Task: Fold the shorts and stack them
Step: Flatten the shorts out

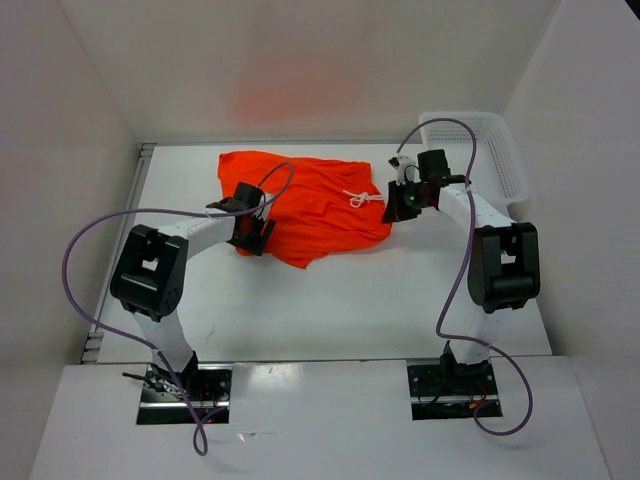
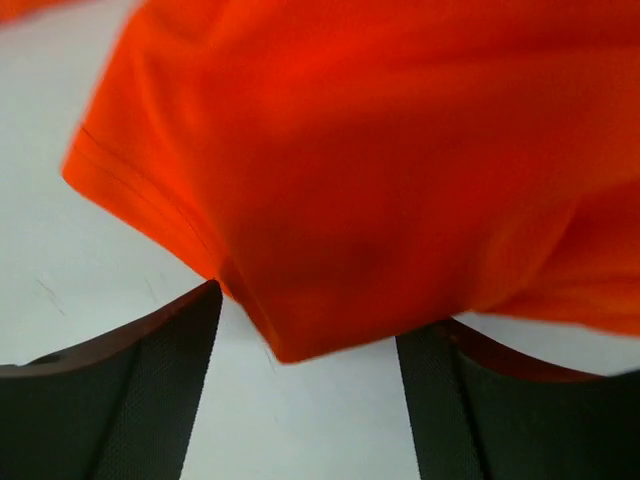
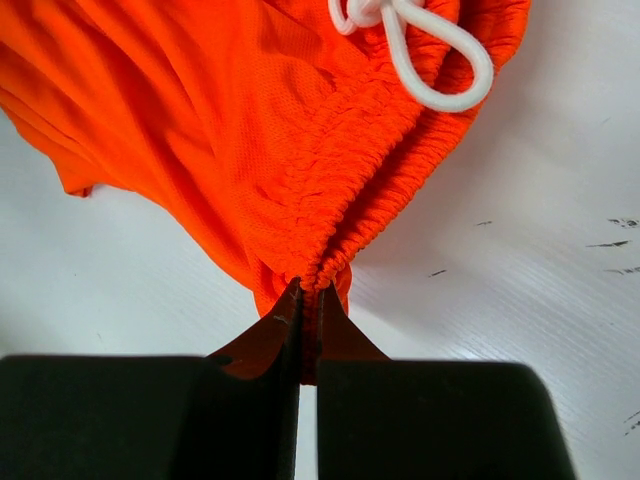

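Note:
The bright orange shorts point(image 1: 310, 200) lie crumpled on the white table at the back centre, with the white drawstring point(image 1: 362, 198) knotted near their right edge. My right gripper point(image 1: 398, 210) is shut on the elastic waistband point(image 3: 345, 215) at the shorts' right end; the drawstring loop point(image 3: 430, 60) shows above it. My left gripper point(image 1: 252, 238) is open at the shorts' left front edge. In the left wrist view a hemmed corner of the shorts point(image 2: 300, 320) hangs between the spread fingers point(image 2: 150, 400), not pinched.
A white mesh basket point(image 1: 500, 150) stands at the back right, just behind the right arm. White walls close in the table on the left, back and right. Purple cables loop off both arms.

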Action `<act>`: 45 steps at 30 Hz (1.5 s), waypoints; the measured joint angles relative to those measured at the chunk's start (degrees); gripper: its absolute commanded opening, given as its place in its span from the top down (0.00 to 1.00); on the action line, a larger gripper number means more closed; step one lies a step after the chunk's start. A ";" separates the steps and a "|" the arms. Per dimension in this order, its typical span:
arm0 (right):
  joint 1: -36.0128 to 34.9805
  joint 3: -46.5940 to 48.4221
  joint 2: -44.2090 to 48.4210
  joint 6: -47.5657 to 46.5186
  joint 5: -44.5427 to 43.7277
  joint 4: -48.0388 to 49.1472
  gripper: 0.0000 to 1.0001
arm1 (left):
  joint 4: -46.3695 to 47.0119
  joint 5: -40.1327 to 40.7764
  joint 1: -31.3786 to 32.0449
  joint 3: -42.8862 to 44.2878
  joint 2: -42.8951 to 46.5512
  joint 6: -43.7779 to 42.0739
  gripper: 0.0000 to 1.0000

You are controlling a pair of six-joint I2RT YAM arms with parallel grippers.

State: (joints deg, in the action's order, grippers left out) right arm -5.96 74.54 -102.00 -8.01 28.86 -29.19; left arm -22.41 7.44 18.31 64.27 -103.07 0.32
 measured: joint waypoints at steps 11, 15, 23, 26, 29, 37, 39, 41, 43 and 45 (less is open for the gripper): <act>0.00 0.00 0.04 -0.46 2.84 -0.09 1.00 | -3.15 1.66 -1.79 15.41 -6.25 -0.20 1.00; 0.00 0.00 0.11 -0.02 5.31 -0.17 1.00 | -7.17 -3.28 -4.70 30.73 -6.69 -0.24 0.85; 0.00 3.72 -1.79 5.18 6.51 0.68 1.00 | -4.33 -4.35 -2.75 57.24 -26.29 -0.22 0.33; 0.00 4.76 -1.97 5.66 5.84 0.90 1.00 | -6.10 -5.57 -1.51 53.77 -28.24 -0.26 0.20; 0.00 5.05 -1.97 5.66 5.60 1.11 1.00 | -8.55 -6.80 -1.51 47.67 -25.29 -0.20 0.20; 0.00 5.07 -3.21 5.57 5.38 1.31 1.00 | -8.15 -9.55 -7.48 32.54 -11.54 -0.02 0.39; 0.00 5.07 -3.48 5.38 5.27 1.29 1.00 | -6.97 -9.55 -7.67 30.60 -11.76 0.00 0.45; 0.00 5.07 -3.54 5.20 5.16 1.29 1.00 | -6.51 -9.44 -7.26 29.18 -12.94 -0.07 0.52; 0.00 5.09 -3.54 5.01 5.11 1.31 1.00 | -6.27 -9.20 -6.91 28.13 -14.19 -0.11 0.53; 0.00 5.09 -3.54 4.92 5.01 1.27 1.00 | -6.14 -9.22 -6.67 27.82 -15.45 -0.13 0.53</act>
State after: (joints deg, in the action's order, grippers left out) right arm -5.96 79.64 -105.54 -3.09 33.87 -27.92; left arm -28.56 -1.78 11.64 92.09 -118.52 0.19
